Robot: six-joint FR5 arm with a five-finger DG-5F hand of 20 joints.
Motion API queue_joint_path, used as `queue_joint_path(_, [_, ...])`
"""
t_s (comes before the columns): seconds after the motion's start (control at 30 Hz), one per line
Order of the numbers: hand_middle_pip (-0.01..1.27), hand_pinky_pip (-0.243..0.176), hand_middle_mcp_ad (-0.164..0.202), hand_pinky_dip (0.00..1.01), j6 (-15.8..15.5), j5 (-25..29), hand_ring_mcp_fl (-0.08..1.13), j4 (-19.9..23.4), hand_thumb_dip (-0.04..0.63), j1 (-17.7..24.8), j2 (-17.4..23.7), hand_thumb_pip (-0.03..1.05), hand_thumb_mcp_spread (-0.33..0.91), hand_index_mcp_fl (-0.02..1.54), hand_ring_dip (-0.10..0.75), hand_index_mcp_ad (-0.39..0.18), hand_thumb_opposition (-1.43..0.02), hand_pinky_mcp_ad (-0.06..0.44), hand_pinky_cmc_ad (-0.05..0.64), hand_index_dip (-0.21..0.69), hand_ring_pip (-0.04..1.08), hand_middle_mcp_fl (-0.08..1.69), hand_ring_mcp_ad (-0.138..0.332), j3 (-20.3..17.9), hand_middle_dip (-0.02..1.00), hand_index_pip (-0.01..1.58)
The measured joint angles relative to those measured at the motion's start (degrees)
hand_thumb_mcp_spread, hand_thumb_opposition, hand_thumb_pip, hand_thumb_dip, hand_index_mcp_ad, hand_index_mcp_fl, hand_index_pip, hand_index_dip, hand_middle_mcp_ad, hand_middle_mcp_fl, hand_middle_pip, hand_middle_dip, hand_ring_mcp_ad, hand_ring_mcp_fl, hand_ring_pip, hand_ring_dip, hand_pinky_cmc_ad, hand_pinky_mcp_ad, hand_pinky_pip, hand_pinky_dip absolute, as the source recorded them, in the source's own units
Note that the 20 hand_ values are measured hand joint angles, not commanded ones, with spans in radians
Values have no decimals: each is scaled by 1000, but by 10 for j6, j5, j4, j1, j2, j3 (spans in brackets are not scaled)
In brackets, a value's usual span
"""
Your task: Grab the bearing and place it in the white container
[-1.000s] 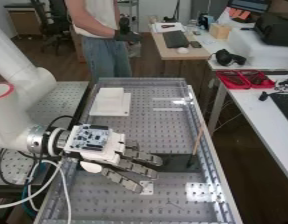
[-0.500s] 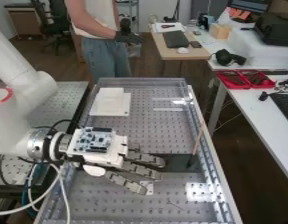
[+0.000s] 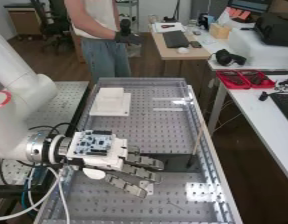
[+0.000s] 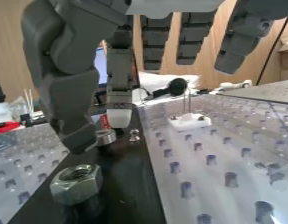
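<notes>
- The bearing (image 4: 107,137), a short round metal piece, lies on a black plate (image 4: 125,192) in the wrist view, partly hidden by a tip of the hand.
- The hand (image 3: 109,159) hangs over the table (image 3: 151,207) in the high view, reaching across from the left toward the black plate. Three of its fingers (image 4: 189,40) are nearly straight, but the index finger bends down toward the thumb, with nothing held between them; the thumb (image 4: 71,100) comes down close to the bearing. Whether it touches, I cannot tell.
- A large hex nut (image 4: 76,185) lies flat on the same plate, on the wrist camera's side of the bearing and near the thumb's tip.
- A small shiny metal part (image 4: 135,135) stands on the plate just beside the bearing.
- A small white block (image 4: 189,121) with thin upright rods sits on the perforated table, off the edge of the plate.
- A thin wooden stick (image 3: 197,141) slants up from the plate's right end, by the table's right rim.
- The white container (image 3: 111,102), square and stepped, is at the far left part of the table, well apart from the fingers.
- Beyond the table's right side, red trays (image 3: 244,80) sit on a white desk (image 3: 261,107).
</notes>
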Motion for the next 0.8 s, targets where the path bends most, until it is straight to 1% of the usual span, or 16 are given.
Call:
queue_joint_path(0.3, [147, -42, 28, 178, -5, -12, 14, -7, 253, -2, -2, 424, 550, 272, 98, -103, -799, 279, 358, 255, 113, 47, 113, 5, 204, 1300])
queue_joint_path(0.47, [147, -42, 28, 178, -9, -18, 14, -12, 253, -5, -2, 428, 550, 272, 101, -120, -799, 279, 358, 255, 106, 44, 112, 9, 202, 1300])
queue_joint_path(0.7, [147, -42, 24, 178, -25, -33, 14, -23, 253, -9, -5, 435, 545, 272, 101, -120, -801, 279, 358, 248, 106, 44, 110, 21, 202, 1292])
queue_joint_path(0.8, [147, -42, 28, 178, -27, -36, 14, -25, 251, -10, -7, 443, 546, 272, 101, -120, -812, 279, 358, 243, 106, 47, 110, 24, 202, 1293])
